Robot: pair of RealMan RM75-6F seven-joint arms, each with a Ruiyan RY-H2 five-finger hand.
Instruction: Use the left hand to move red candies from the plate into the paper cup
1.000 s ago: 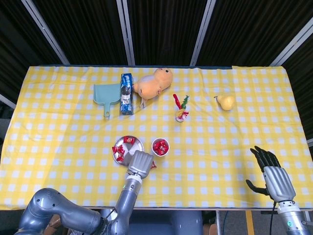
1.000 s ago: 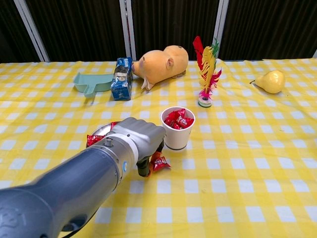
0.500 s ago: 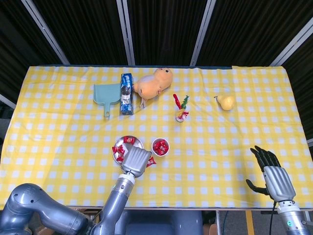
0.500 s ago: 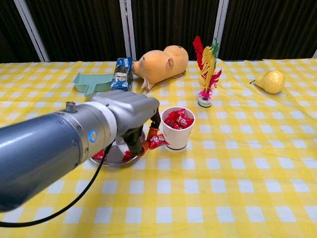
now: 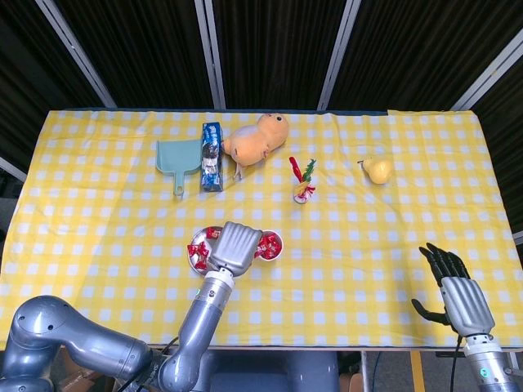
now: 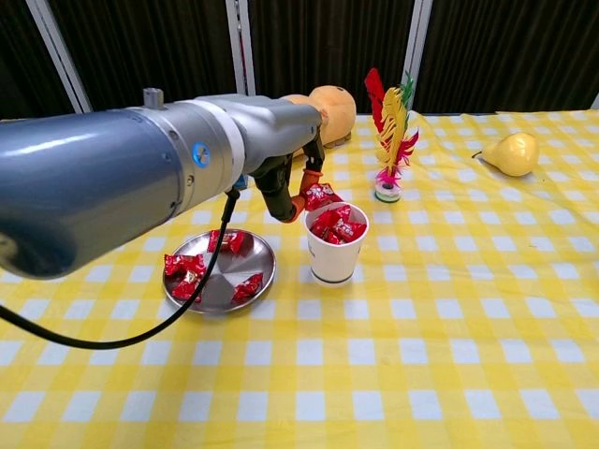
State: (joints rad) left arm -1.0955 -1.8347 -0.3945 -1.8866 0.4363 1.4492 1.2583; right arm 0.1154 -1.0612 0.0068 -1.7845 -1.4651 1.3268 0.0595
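Fingers point(image 6: 301, 192) of the left hand point(image 6: 271, 140) pinch a red candy point(image 6: 319, 196) just above the rim of the paper cup point(image 6: 334, 256), which already holds several red candies. More wrapped candies lie on the metal plate point(image 6: 265, 271) beside the cup on the yellow checked bench point(image 6: 449, 309). At the bench's near right edge, the right hand point(image 5: 456, 290) hangs with fingers apart, holding nothing. A pear point(image 6: 510, 152) sits far right.

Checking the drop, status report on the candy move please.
Left hand pinches a red candy over the paper cup. Right hand open, idle. Nothing in the way.
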